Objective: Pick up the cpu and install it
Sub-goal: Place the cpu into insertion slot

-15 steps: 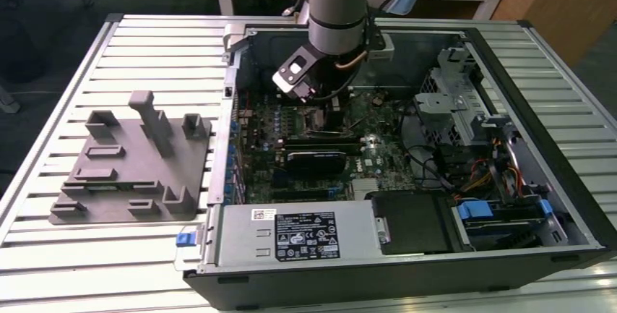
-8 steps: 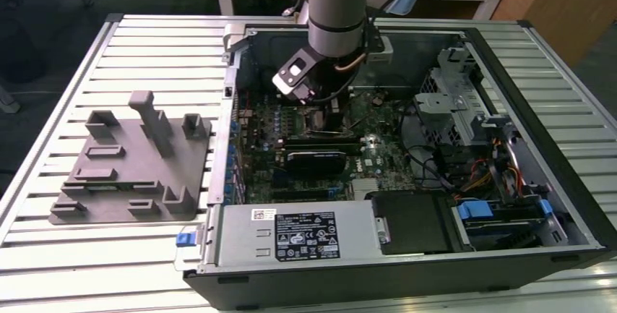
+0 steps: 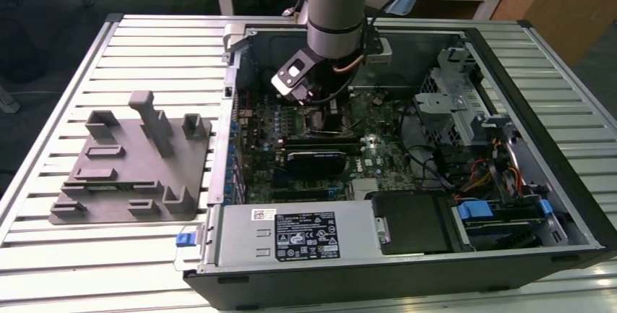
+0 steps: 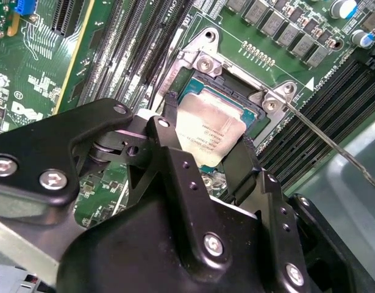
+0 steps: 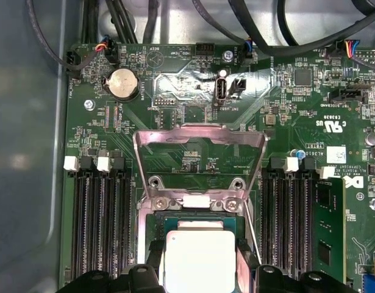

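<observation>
the open metal computer case (image 3: 386, 288) holds a green motherboard (image 5: 278, 131). at its socket (image 4: 233, 97), beside the raised steel load plate (image 5: 199, 133), lies the flat, shiny silver cpu (image 4: 210, 131), pinched at two opposite edges by the black gripper (image 4: 207, 139). the gripper body hides whether the cpu is fully seated.

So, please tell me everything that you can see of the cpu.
The cpu is a flat square chip with a pale silvery metal top, faint print and a thin darker rim. It lies flat over the open socket on the motherboard, the load plate raised. The jaws hold two opposite edges; whether it is fully seated cannot be told.
</observation>
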Controlling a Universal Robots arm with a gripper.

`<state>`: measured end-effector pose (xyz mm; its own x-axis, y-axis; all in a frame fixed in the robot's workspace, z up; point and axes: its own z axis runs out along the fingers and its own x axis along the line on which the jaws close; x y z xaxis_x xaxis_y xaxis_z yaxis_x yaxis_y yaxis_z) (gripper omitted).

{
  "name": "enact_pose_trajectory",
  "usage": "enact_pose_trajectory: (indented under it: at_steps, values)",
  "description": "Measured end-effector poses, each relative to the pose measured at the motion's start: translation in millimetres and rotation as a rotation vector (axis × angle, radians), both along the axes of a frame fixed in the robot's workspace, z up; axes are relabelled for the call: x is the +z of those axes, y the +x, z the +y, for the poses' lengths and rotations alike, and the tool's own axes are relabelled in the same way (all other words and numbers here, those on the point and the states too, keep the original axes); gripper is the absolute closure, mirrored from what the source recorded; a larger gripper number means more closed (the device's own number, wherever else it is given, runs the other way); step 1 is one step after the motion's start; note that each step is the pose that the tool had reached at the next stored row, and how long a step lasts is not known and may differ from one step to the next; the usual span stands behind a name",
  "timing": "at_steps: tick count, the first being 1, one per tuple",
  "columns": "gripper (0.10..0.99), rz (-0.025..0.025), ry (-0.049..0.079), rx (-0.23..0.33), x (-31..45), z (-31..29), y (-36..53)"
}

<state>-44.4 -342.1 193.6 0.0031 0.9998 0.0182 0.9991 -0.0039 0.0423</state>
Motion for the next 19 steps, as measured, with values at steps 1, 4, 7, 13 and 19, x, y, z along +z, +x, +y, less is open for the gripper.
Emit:
enact_pose_trajectory:
  at_steps: [1, 4, 7, 13, 19]
  values:
    - [0.545, -0.0001, 0.000, 0.000, -0.1, 0.0, 0.0]
    - [0.545, -0.0002, 0.000, 0.000, -0.2, 0.2, 0.0]
    - [0.545, -0.0001, 0.000, 0.000, -0.1, 0.7, 0.0]
    - [0.545, 0.0000, 0.002, 0.000, -0.8, 1.0, 0.0]
    - [0.545, 0.0000, 0.002, 0.000, -0.9, 1.0, 0.0]
